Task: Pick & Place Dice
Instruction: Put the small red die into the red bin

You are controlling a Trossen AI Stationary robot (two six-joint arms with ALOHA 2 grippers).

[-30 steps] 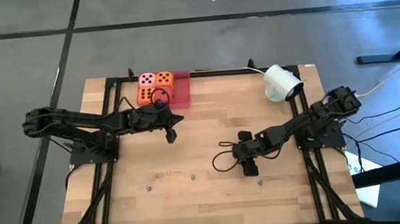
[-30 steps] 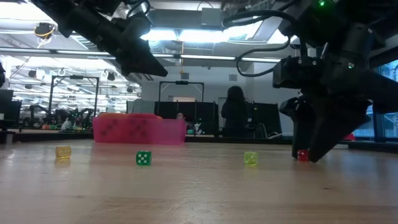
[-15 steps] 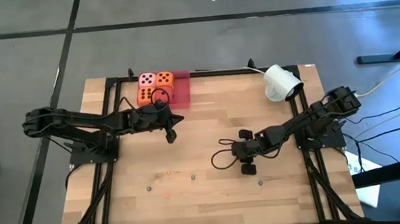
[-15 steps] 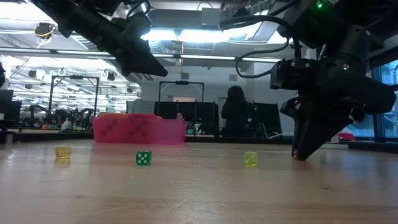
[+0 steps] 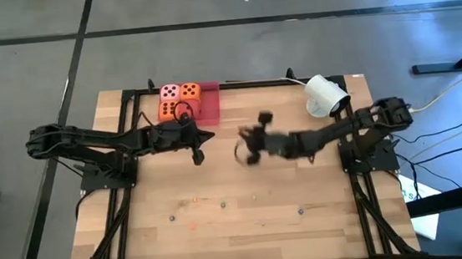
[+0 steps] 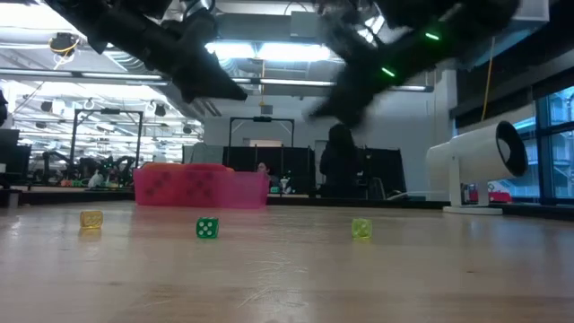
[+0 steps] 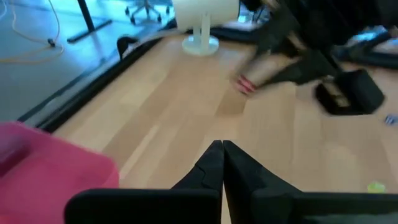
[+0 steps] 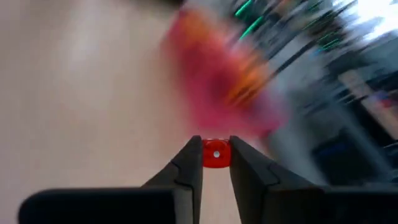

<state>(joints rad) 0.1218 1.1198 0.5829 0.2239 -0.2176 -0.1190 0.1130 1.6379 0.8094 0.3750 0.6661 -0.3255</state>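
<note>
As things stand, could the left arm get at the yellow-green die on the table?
Probably yes. The left gripper hangs shut above bare table, and nothing stands between it and the yellow-green die. The right gripper, shut on a small red die, is just to the right of the left one.

The middle of the counter [image 5: 244,187] lies bare between the two arms. At the far edge, the red tray [image 5: 208,100] with its dice [image 5: 169,92] and the left claw [image 5: 199,155] just beside it narrow the approach; the white lamp [image 5: 326,95] blocks the far right corner.
</note>
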